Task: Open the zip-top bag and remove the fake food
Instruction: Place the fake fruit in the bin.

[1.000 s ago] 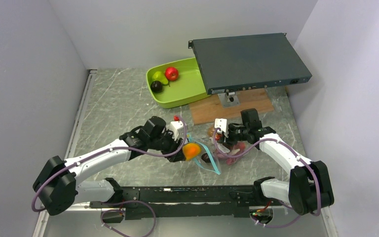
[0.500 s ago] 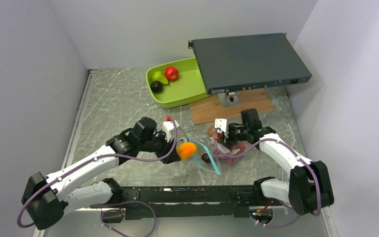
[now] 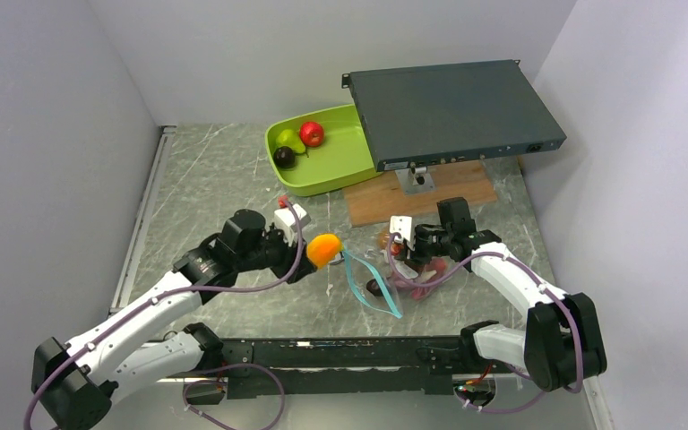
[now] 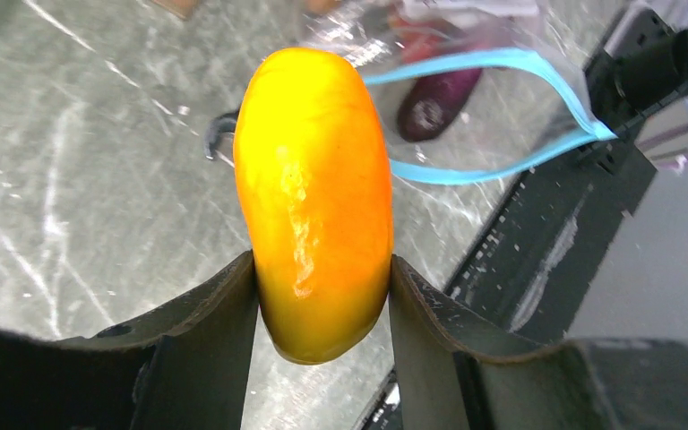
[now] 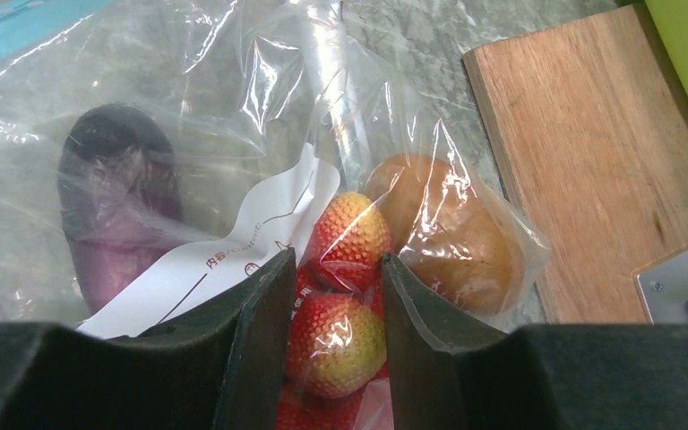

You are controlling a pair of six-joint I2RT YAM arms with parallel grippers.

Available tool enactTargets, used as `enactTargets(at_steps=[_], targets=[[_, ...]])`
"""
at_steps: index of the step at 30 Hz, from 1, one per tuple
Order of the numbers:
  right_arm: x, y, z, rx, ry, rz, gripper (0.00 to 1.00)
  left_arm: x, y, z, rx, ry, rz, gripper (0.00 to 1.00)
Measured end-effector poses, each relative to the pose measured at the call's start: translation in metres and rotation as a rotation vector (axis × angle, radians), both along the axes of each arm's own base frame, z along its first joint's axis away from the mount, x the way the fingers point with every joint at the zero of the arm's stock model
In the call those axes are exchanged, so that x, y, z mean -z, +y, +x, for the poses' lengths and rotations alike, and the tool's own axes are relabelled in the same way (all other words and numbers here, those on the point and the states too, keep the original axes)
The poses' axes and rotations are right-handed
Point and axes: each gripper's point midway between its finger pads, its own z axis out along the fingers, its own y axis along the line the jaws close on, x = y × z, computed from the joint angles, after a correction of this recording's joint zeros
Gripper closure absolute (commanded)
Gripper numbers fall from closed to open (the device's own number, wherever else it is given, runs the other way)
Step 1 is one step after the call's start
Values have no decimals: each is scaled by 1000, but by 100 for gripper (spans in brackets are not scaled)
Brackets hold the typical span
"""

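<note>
My left gripper (image 3: 315, 254) is shut on an orange-yellow mango (image 3: 325, 249), held above the table just left of the zip-top bag (image 3: 409, 274). In the left wrist view the mango (image 4: 315, 188) fills the gap between both fingers of that gripper (image 4: 322, 269). The bag's blue zip strip (image 4: 502, 116) gapes open behind it, with a purple eggplant (image 4: 437, 95) inside. My right gripper (image 5: 331, 269) is part open at the bag's plastic around a red bumpy fruit bunch (image 5: 340, 336). A brown fruit (image 5: 452, 235) and the eggplant (image 5: 116, 206) lie in the bag too.
A lime-green tray (image 3: 345, 175) at the back holds a red apple (image 3: 312, 133), a green pear (image 3: 287, 139) and a dark plum (image 3: 284, 157). A dark flat box (image 3: 452, 107) stands over a wooden board (image 3: 439, 193) beside the tray. Grey walls close in both sides.
The left arm has carried the mango left and back, away from the bag's mouth. The right gripper and the bag have stayed put.
</note>
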Motion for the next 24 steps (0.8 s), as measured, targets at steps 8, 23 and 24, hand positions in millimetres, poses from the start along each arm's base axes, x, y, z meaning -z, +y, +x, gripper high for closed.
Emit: enactTargets(at_steps=[8,23,24], targets=[[-1,-1,-1,-2,-6,-4,57,-16,13,52,-182,-84,-57,100],[-7,0,-7,-20,-26,-15,57,-22,21,177,-407,-88,-51,100],[-7,0,-8,-22,-28,-16,57,-23,22,188,-422,-88,-50,100]])
